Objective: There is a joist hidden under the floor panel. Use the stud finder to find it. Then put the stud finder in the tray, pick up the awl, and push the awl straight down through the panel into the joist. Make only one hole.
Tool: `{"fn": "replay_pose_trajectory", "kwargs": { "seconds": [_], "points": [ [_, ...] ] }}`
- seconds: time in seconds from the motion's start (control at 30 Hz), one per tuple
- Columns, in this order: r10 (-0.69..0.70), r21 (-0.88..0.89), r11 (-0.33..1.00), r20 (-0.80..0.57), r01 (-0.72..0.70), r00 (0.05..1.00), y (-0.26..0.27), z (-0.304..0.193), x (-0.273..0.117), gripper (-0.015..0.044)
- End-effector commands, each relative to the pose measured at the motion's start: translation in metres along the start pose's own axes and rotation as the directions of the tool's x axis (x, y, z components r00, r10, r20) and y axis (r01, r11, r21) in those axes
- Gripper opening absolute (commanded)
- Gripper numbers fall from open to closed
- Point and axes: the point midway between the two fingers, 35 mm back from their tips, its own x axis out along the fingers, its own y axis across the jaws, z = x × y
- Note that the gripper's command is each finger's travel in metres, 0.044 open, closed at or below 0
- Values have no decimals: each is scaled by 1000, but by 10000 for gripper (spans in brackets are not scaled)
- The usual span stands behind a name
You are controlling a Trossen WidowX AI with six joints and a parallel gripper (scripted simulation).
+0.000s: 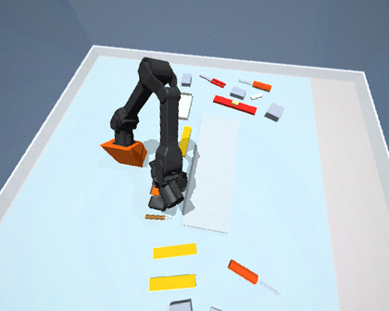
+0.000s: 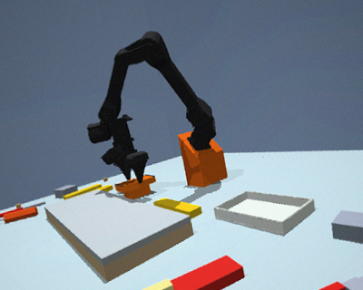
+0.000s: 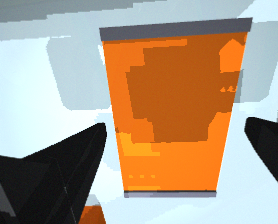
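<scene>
Stud finder, the orange block [image 1: 155, 191] [image 2: 136, 188] [image 3: 172, 100]: it's on the desk [image 1: 70, 223] [image 2: 285, 169], beside the long grey panel [image 1: 213, 173] [image 2: 115, 222], and I've got my pincer [image 2: 134, 180] [image 3: 173, 126] right over it, spread wide, one finger either side in the wrist view, gripping nothing. The tray [image 1: 186, 106] [image 2: 283, 227] holds nothing. And there's the awl [image 1: 155, 217], lying near the panel's edge.

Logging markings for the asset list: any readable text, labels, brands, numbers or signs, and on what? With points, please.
None readable.
Stud finder [image 1: 155, 191] [image 2: 137, 190] [image 3: 175, 167]: small marks on its face in the wrist view, too coarse to read as text.
Red level [image 1: 246, 107] [image 2: 199, 281]: no lettering visible.
</scene>
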Motion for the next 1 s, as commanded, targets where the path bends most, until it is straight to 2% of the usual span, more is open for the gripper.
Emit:
{"fn": "replay_pose_trajectory", "kwargs": {
  "seconds": [0.0, 0.13, 0.23, 0.63, 0.97],
  "points": [
    [9, 9, 1000, -1, -9, 1000, 2, -2, 10, 440],
    [10, 9, 1000, -1, -10, 1000, 3, -2, 13, 440],
    [10, 9, 1000, -1, -10, 1000, 3, -2, 13, 361],
    [10, 9, 1000, -1, -10, 1000, 3, -2, 13, 281],
    [8, 9, 1000, -1, -8, 1000, 2, -3, -3, 19]
  ]
}}
